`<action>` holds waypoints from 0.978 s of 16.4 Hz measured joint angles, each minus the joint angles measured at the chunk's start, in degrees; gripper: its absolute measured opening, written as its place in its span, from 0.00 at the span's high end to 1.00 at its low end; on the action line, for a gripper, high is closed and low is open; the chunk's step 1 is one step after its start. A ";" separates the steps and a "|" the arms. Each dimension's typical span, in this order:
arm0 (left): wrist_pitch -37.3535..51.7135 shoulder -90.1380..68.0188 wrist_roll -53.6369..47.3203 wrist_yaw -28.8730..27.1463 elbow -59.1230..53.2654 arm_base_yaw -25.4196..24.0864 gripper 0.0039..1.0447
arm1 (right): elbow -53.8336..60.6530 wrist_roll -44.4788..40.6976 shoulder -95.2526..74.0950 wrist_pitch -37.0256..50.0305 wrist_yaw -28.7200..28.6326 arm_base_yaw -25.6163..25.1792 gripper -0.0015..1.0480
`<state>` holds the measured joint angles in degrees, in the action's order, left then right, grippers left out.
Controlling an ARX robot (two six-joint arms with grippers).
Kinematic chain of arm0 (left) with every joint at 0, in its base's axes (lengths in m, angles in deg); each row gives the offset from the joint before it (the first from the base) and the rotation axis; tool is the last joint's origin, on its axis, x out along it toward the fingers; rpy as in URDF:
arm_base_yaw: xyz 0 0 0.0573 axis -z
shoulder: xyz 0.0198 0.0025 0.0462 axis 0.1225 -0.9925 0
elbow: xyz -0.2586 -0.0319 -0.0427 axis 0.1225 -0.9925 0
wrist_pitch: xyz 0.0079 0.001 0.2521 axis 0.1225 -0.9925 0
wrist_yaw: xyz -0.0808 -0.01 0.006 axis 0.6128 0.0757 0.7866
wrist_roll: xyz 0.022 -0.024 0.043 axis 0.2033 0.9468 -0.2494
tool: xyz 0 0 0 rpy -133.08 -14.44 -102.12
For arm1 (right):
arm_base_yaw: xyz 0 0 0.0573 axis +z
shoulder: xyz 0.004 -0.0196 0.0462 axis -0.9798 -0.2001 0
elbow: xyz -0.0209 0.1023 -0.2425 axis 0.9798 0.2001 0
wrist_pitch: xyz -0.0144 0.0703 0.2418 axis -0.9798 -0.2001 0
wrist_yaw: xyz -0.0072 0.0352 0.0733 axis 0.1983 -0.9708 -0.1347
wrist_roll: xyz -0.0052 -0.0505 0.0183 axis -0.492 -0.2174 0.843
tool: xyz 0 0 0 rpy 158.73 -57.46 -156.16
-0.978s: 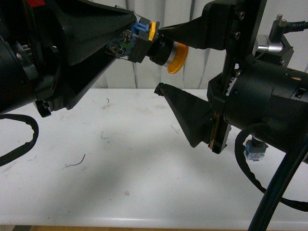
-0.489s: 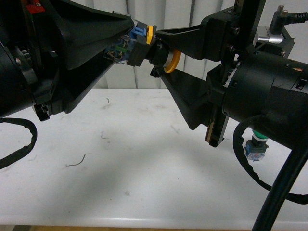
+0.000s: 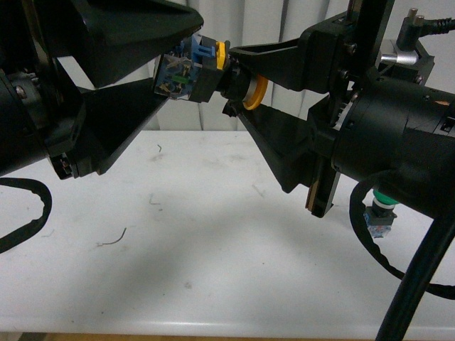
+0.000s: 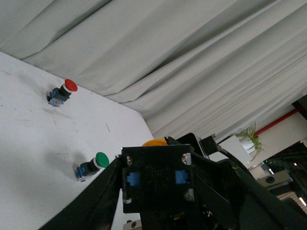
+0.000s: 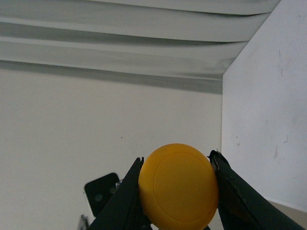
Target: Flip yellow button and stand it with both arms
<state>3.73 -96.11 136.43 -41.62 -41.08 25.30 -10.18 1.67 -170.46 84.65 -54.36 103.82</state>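
The yellow button [image 3: 206,71] hangs on its side high above the table between both arms. Its yellow cap [image 3: 256,92] points toward the right arm and its contact block [image 3: 174,74] toward the left. My right gripper [image 3: 238,82] is shut on the cap and collar. In the right wrist view the cap [image 5: 177,187] fills the gap between the fingers [image 5: 125,199]. My left gripper [image 3: 178,64] is open, its jaws spread above and below the block. In the left wrist view the block's back [image 4: 156,179] faces the camera.
A green-capped button [image 4: 93,164] and a red-capped button [image 4: 62,92] lie on the white table [image 3: 178,234]. The green one [image 3: 380,209] shows behind my right arm's cable. Grey curtains hang behind the table.
My right gripper has shut on the button's cap. My left gripper's jaws have since spread apart off the contact block. The button stays at the same height.
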 joint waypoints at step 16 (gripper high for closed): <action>-65.72 73.64 -41.53 -31.56 -10.27 2.69 0.06 | -0.02 -0.42 -0.04 -0.79 1.92 -5.18 0.66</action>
<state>-61.99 -22.48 94.90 -73.18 -51.36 27.99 -10.20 1.26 -170.50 83.87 -52.44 98.64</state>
